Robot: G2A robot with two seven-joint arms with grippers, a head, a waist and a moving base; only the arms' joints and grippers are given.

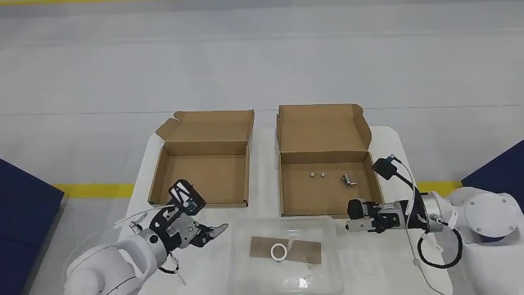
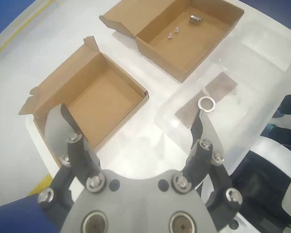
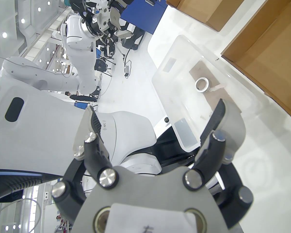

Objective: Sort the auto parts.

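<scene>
Top view: two open cardboard boxes side by side, left box [image 1: 155, 176] next to right box [image 1: 281, 184], the latter holding a bracket [image 1: 350, 179] and screws [image 1: 313, 174]. Nearer, a clear tub [image 1: 239, 246]. Left gripper [image 1: 214, 234] beside one end of it, right gripper [image 1: 350, 216] by the other, both spread wide, gripping nothing. In the tub, a metal ring [image 1: 279, 251]: lies flat, pale, thin-walled. Probably light, stiff, slick; best pinched across its wall.
</scene>
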